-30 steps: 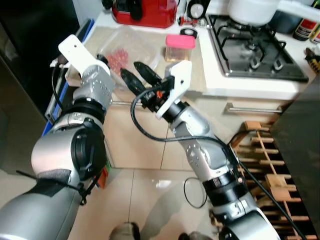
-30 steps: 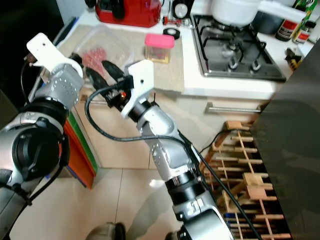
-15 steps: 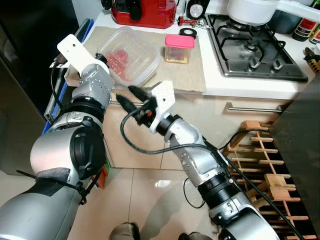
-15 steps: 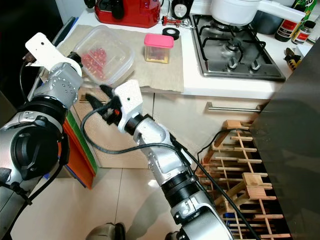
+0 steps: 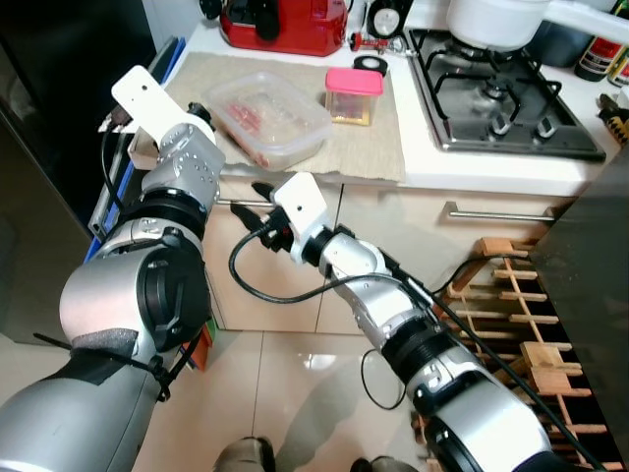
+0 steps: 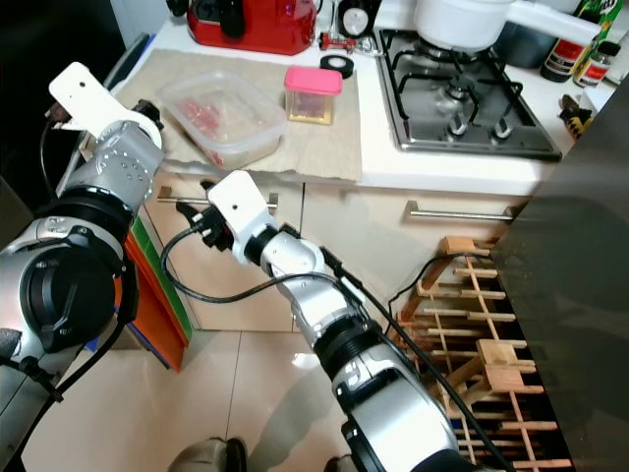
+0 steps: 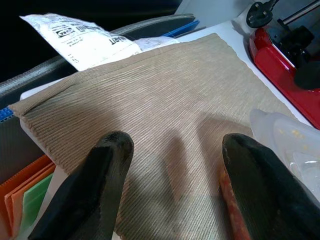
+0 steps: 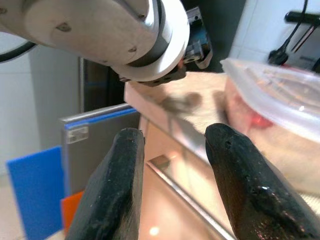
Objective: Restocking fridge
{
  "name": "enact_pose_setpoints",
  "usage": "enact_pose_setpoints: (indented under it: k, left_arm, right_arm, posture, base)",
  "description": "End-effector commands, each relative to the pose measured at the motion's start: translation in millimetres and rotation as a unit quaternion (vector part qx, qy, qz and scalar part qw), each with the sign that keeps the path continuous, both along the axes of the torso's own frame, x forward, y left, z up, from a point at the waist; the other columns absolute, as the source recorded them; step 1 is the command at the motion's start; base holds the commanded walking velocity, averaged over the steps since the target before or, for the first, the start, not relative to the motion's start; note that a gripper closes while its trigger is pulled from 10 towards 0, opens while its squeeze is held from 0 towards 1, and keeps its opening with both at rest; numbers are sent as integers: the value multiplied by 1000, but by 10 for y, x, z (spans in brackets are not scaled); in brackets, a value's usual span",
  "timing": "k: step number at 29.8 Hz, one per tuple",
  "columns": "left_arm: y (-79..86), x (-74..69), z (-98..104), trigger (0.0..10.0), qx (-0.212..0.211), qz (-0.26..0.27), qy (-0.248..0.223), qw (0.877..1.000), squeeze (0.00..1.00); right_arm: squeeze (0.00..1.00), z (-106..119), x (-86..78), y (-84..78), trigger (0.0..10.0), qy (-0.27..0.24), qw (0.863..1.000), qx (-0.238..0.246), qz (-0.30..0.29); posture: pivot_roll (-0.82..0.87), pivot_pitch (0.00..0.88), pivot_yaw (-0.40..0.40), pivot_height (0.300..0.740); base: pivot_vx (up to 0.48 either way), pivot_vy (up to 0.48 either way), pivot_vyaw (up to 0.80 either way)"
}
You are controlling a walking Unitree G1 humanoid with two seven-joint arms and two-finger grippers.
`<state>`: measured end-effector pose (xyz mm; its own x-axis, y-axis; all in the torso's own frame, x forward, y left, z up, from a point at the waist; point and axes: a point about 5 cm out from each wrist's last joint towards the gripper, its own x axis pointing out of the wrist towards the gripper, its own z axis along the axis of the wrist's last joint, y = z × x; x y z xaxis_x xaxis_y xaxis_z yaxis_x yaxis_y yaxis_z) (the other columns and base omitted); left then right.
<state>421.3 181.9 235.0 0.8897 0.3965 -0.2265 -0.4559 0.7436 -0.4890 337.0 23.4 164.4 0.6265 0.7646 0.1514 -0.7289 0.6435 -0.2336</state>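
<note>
With fingers apart, the left gripper (image 7: pixel 170 185) hovers over the mat (image 5: pixel 373 147) beside the clear box (image 5: pixel 273 120), while the right gripper (image 8: pixel 172 190), also spread, hangs in front of the counter edge (image 5: pixel 472 179).

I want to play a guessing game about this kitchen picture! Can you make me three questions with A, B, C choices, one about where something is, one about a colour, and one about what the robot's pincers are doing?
1. Where does the clear box with red food stand?
A. on the beige mat
B. on the stove
C. on the floor

2. What colour is the small tub's lid?
A. green
B. pink
C. black

3. How is the right pincer?
A. shut on the tub
B. shut on a pot
C. open, holding nothing

Answers:
1 A: the clear box sits on the beige mat.
2 B: the small tub has a pink lid.
3 C: the right pincer has its fingers apart, in front of the counter edge.
</note>
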Motion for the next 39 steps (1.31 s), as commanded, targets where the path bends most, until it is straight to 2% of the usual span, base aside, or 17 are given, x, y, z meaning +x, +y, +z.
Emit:
enact_pose_setpoints:
  k: [1, 6, 7, 9, 11, 12, 13, 14, 16, 21, 23, 26, 30, 32, 34, 36, 39]
  left_arm:
    - [-28, 26, 164, 10000, 2, -7, -24, 1000, 0]
    - [-5, 28, 213, 10000, 36, -14, -38, 999, 0]
    - [8, 26, 269, 10000, 93, -31, -73, 992, 0]
    - [16, 22, 278, 10000, 112, -36, -83, 990, 0]
    - [97, 1, 258, 10000, 125, -32, -94, 987, 0]
    - [208, -34, 251, 10000, 146, -20, -106, 983, 0]
    - [208, -34, 251, 10000, 146, -20, -106, 983, 0]
    - [301, -81, 237, 10000, 173, -4, -114, 978, 0]
    - [301, -81, 237, 10000, 173, -4, -114, 978, 0]
    - [397, -238, 185, 10000, 222, -11, -148, 964, 0]
    - [335, -348, 90, 10000, 265, -44, -154, 951, 0]
    - [239, -486, -94, 10000, 293, -88, -156, 939, 0]
    - [33, -724, -446, 10000, 301, -160, -136, 930, 0]
    - [-125, -862, -641, 10000, 275, -206, -123, 931, 0]
    - [-201, -961, -722, 10000, 273, -224, -116, 928, 0]
    - [-265, -1103, -842, 10000, 269, -243, -104, 926, 0]
    - [-267, -1165, -884, 10000, 265, -248, -98, 927, 0]
  right_arm:
    - [0, 116, -36, 178, 10000, -14, 1000, 22, 12]
    - [8, 124, 22, 141, 10000, -33, 999, 5, -7]
    - [4, 109, 54, 105, 10000, -32, 999, -1, -18]
    - [0, 110, 66, 92, 10000, -32, 999, -1, -24]
    - [4, 136, 113, 45, 10000, -27, 999, 11, -43]
    - [0, 169, 162, -10, 10000, -27, 997, 21, -66]
    - [0, 169, 162, -10, 10000, -27, 997, 21, -66]
    - [0, 179, 196, -53, 10000, -31, 996, 20, -83]
    - [0, 179, 196, -53, 10000, -31, 996, 20, -83]
    - [0, 211, 246, -62, 10000, -39, 995, 0, -94]
    - [0, 268, 260, -48, 10000, -38, 995, 13, -93]
    - [0, 281, 246, -36, 10000, -36, 995, 25, -84]
    - [0, 243, 221, -69, 10000, -19, 995, 58, -74]
    - [0, 245, 212, -121, 10000, 9, 992, 108, -70]
    - [0, 244, 205, -188, 10000, 20, 988, 136, -73]
    - [0, 169, 168, -430, 10000, 57, 976, 181, -104]
    - [0, 109, 120, -566, 10000, 70, 971, 192, -124]
  posture:
    - [-10, 63, -6, 740]
    - [-6, 65, -12, 740]
    - [-5, 66, -11, 740]
    - [-5, 66, -11, 740]
    - [-4, 70, -12, 740]
    - [1, 74, -13, 740]
    - [1, 74, -13, 740]
    - [7, 74, -15, 740]
    - [7, 74, -15, 740]
    - [32, 71, -18, 740]
    - [40, 70, -17, 740]
    - [49, 71, -17, 740]
    - [49, 66, -19, 740]
    - [50, 62, -20, 740]
    - [52, 59, -23, 740]
    - [46, 53, -30, 740]
    - [43, 50, -32, 740]
  base:
    - [0, 0, 0]
    - [0, 0, 0]
    - [0, 0, 0]
    - [0, 0, 0]
    - [0, 0, 0]
    - [0, 0, 0]
    - [0, 0, 0]
    - [0, 0, 0]
    - [0, 0, 0]
    - [0, 0, 0]
    - [0, 0, 0]
    - [0, 0, 0]
    - [0, 0, 0]
    - [0, 0, 0]
    - [0, 0, 0]
    - [0, 0, 0]
    - [0, 0, 0]
